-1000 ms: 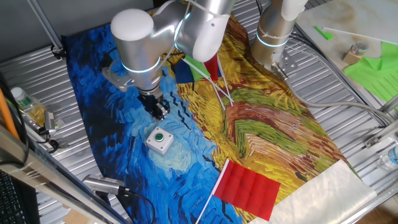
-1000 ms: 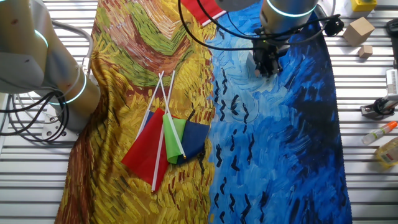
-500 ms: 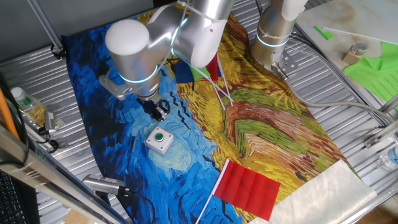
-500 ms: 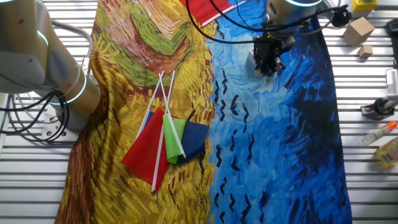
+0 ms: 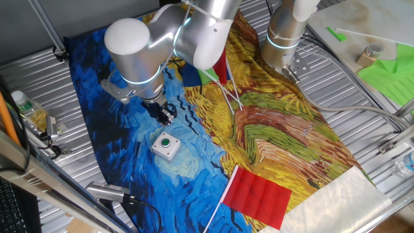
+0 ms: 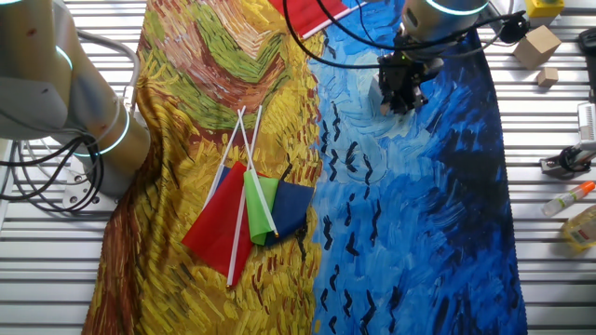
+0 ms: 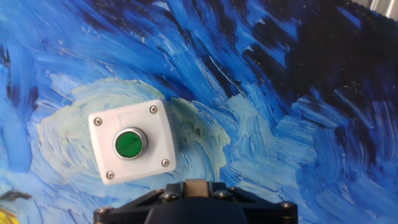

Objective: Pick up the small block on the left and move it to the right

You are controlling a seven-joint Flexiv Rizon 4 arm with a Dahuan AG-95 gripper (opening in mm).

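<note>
Presently, white button box (image 5: 165, 145) with green round button (image 7: 130, 144) lies flat on the blue part of the painted cloth (image 5: 272, 136); gripper (image 5: 165, 115) hangs just beyond the box, clear of it. Fingers closed on the small block (image 7: 198, 185), a tan face showing between them near the box; red flag (image 5: 259, 194) well apart from the box.

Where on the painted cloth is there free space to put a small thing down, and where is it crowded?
Free: the dark blue cloth beyond the gripper, and the yellow swirls between the crossed flags and the red flag. Crowded: around the white button box just beside the gripper, and at the flags.
</note>
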